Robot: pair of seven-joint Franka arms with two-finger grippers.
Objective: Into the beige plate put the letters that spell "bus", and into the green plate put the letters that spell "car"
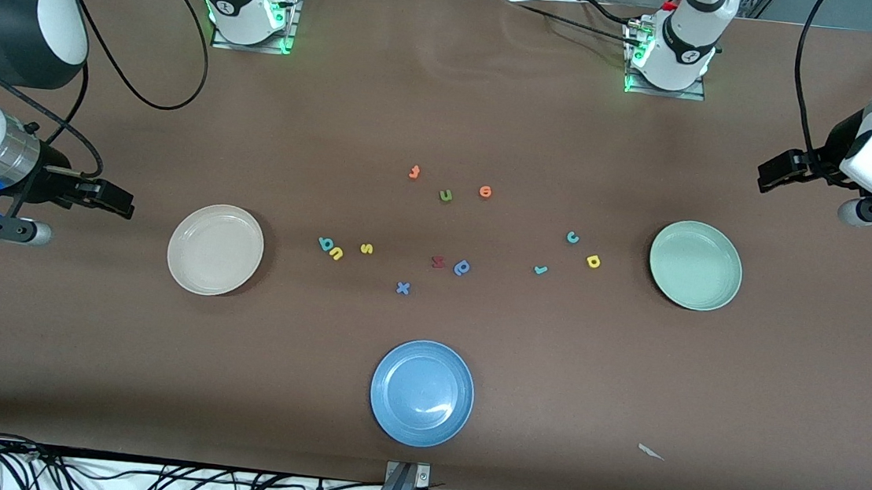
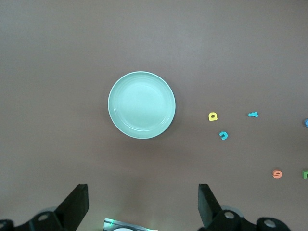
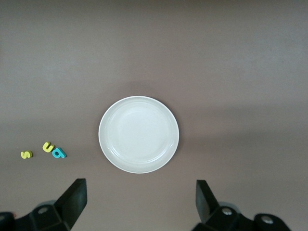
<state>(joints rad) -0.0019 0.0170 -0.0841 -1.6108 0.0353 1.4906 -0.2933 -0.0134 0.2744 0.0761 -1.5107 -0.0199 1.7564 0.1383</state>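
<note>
The beige plate (image 1: 215,249) (image 3: 138,134) lies empty toward the right arm's end. Beside it lie the teal "b" (image 1: 324,244) (image 3: 58,153), yellow "u" (image 1: 336,252) (image 3: 47,147) and yellow "s" (image 1: 366,248) (image 3: 26,154). The green plate (image 1: 695,265) (image 2: 141,105) sits empty toward the left arm's end, with the teal "c" (image 1: 572,237) (image 2: 223,135), yellow "a" (image 1: 593,261) (image 2: 212,116) and teal "r" (image 1: 540,269) (image 2: 253,114) close by. My right gripper (image 1: 124,204) (image 3: 139,187) hangs open over bare table beside the beige plate. My left gripper (image 1: 766,175) (image 2: 143,192) hangs open over bare table beside the green plate.
A blue plate (image 1: 422,393) lies nearest the front camera. Mid-table are an orange letter (image 1: 414,171), a green "u" (image 1: 446,194), another orange letter (image 1: 486,192), a red letter (image 1: 438,261), a blue round-bowled letter (image 1: 462,267) and a blue "x" (image 1: 402,288). A paper scrap (image 1: 651,452) lies near the front edge.
</note>
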